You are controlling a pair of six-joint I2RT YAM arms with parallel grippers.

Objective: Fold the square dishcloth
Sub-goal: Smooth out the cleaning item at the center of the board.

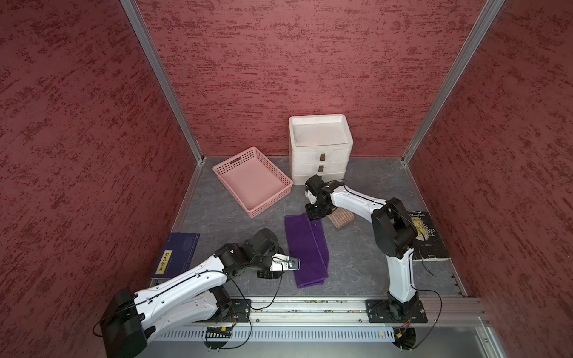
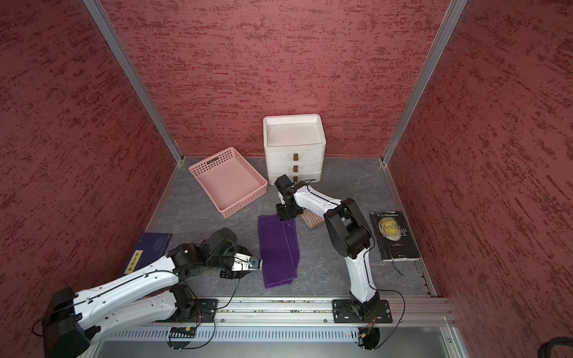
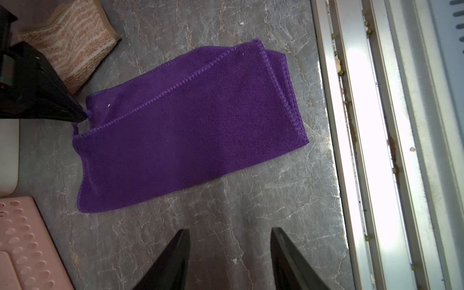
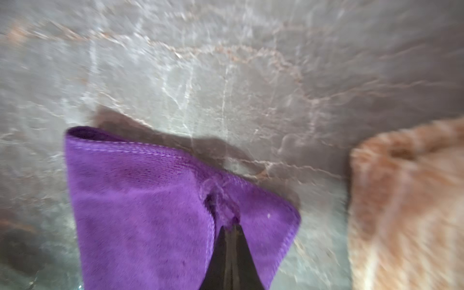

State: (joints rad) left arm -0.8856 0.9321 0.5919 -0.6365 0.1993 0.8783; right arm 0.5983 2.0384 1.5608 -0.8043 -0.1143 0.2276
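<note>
The square dishcloth [image 1: 307, 251] [image 2: 279, 251] is purple and lies in the middle of the table, folded into a long strip. My right gripper [image 1: 313, 215] [image 2: 286, 215] reaches down onto its far end. In the right wrist view that gripper [image 4: 232, 226] is shut, pinching a puckered bit of the dishcloth [image 4: 140, 213] near the corner. My left gripper [image 1: 290, 267] [image 2: 255, 266] hovers by the cloth's near left edge. In the left wrist view it [image 3: 229, 231] stands open over bare table, with nothing between its fingers and the dishcloth [image 3: 188, 130] beyond them.
A pink basket [image 1: 269, 206] sits at the back left, a white drawer unit [image 1: 321, 155] behind the right gripper. A brown sponge [image 1: 342, 218] lies beside the cloth's far end. A dark book [image 1: 428, 235] lies at the right, a blue book [image 1: 178, 257] at the left. A metal rail [image 1: 310, 305] runs along the front.
</note>
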